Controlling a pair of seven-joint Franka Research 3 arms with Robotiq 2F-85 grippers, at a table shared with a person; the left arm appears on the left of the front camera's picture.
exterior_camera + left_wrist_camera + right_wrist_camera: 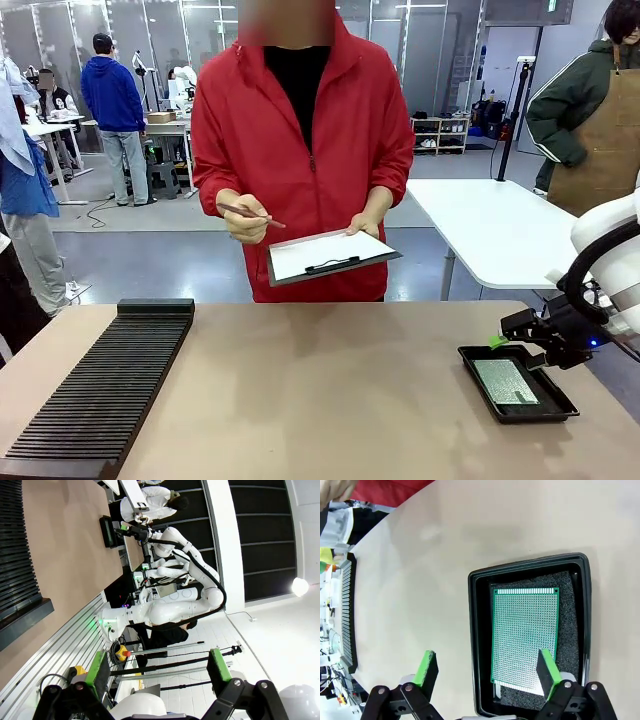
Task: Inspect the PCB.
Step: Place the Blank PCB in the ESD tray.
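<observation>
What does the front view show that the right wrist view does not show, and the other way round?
Front view alone: a person's hands holding a clipboard and a pen.

Right wrist view alone: the fine hole grid on the PCB and the black foam under it.

Both: the PCB lying flat in the black tray, the open right end effector above the tray's edge, and the slotted black rack.

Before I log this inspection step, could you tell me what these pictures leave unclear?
- PCB: near corner hidden behind the right gripper's finger in the right wrist view; underside unseen.
- PCB's hole pattern: too small in the front view.
- Clipboard: any writing too small, front view.
- Black tray: near edge cut off, right wrist view.
</observation>
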